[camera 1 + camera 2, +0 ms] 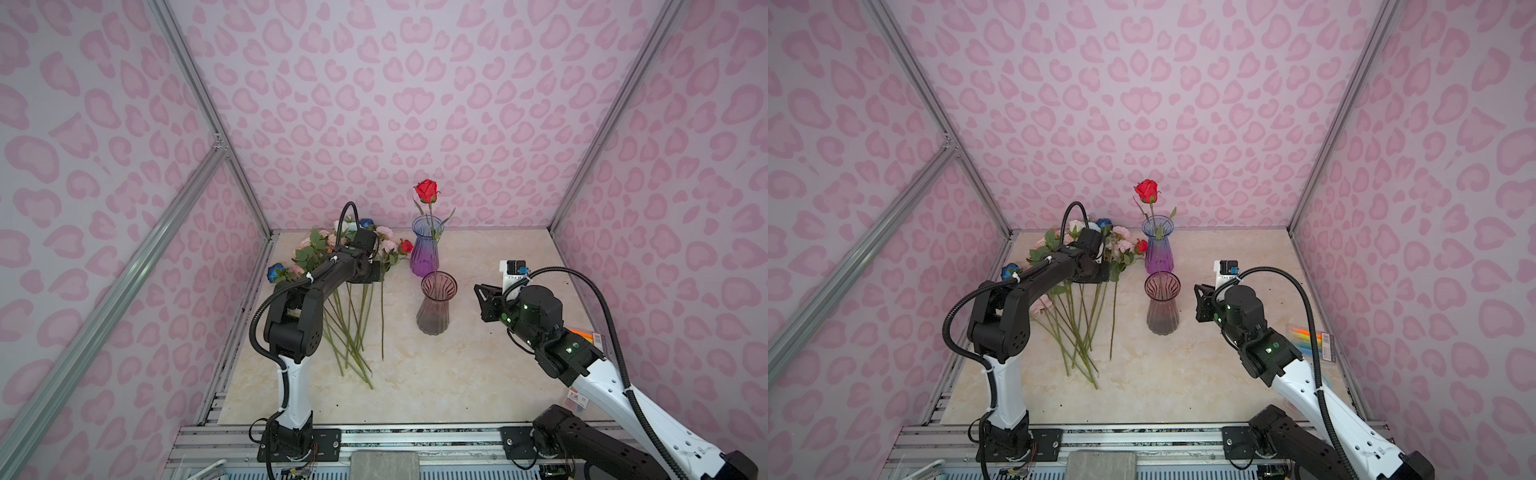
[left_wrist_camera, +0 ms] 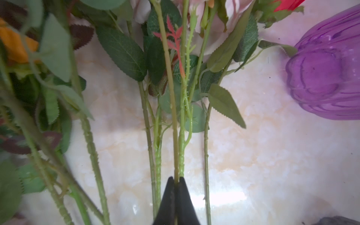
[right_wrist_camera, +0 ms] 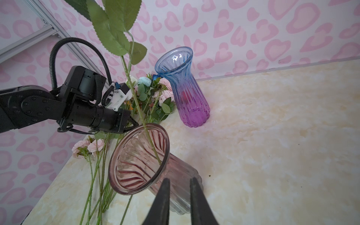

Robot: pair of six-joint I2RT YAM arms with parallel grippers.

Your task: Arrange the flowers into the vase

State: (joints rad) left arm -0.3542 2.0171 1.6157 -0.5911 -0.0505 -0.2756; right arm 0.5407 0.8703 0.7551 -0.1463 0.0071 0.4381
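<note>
Left claw: pinched shut on one yellow-green stem, low on its bare part, close above the surface.
Beside the grip: other thorny stems close on both sides, with leaves overlapping higher up (likely to snag).
Lift: raise straight up and slowly, drawing the held stem clear without dragging the neighbours along.
Flowers: heaped on the left of the surface, heads toward the back wall, stems fanned toward the front.
Smoky pink vase: upright near the middle, already holding a red rose. Aim the cut end at the free side of the mouth.
Blue-and-purple vase: just behind the pink one. Steer clear of it when swinging across.
Right claw: slightly parted and empty, near the pink vase. Keep ready to steady that vase.
</note>
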